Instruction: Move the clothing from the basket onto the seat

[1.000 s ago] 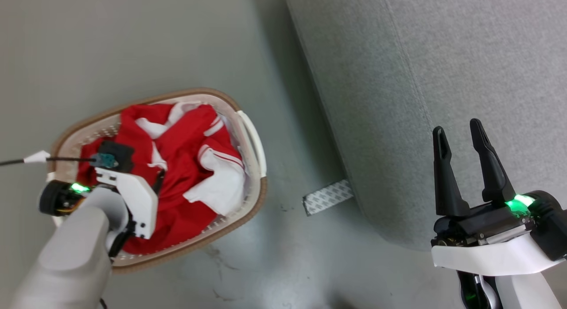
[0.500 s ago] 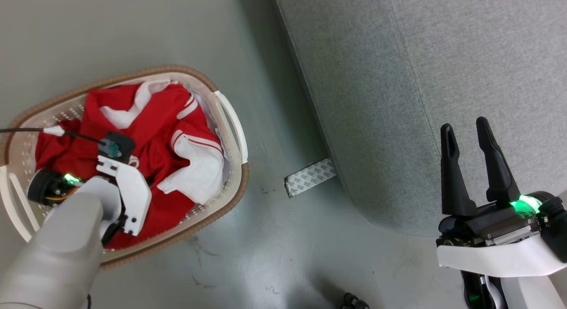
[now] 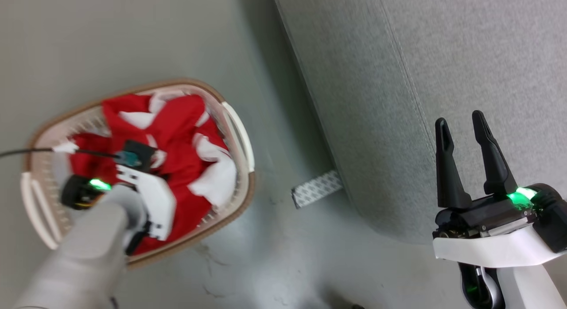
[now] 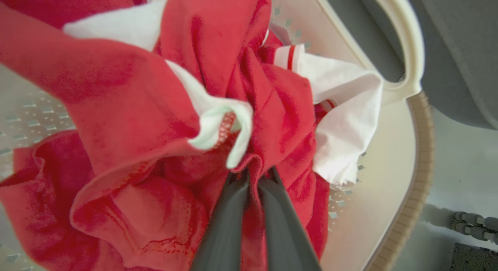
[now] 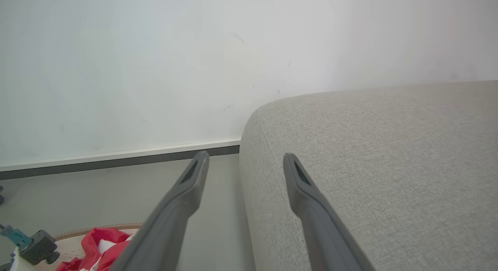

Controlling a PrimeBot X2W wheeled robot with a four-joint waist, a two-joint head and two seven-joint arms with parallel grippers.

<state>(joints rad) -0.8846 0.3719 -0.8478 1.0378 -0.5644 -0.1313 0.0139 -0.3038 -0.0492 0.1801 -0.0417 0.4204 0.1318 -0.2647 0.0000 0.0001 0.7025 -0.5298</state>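
Note:
Red clothing (image 3: 181, 118) with white trim is piled in the cream basket (image 3: 241, 198) on the floor at the left. My left wrist (image 3: 146, 196) reaches down into the pile and covers the fingers there. In the left wrist view my left gripper (image 4: 255, 175) is shut on a fold of the red clothing (image 4: 116, 96), and the fabric bunches toward the fingertips. The basket's handle (image 4: 408, 41) lies beyond. My right gripper (image 3: 460, 123) stands open and holds nothing, over the edge of the grey seat (image 3: 443, 56). The right wrist view shows the right gripper (image 5: 245, 158) beside the seat (image 5: 389, 146).
A patterned grey strip (image 3: 316, 189) lies on the floor between basket and seat. A black cable (image 3: 26, 152) runs off left from my left wrist. A pale wall with a dark baseboard (image 5: 116, 158) stands behind the seat.
My left gripper has shut on the red fabric, which is now gathered up toward it. The head camera has shifted. The right gripper stays open in place.

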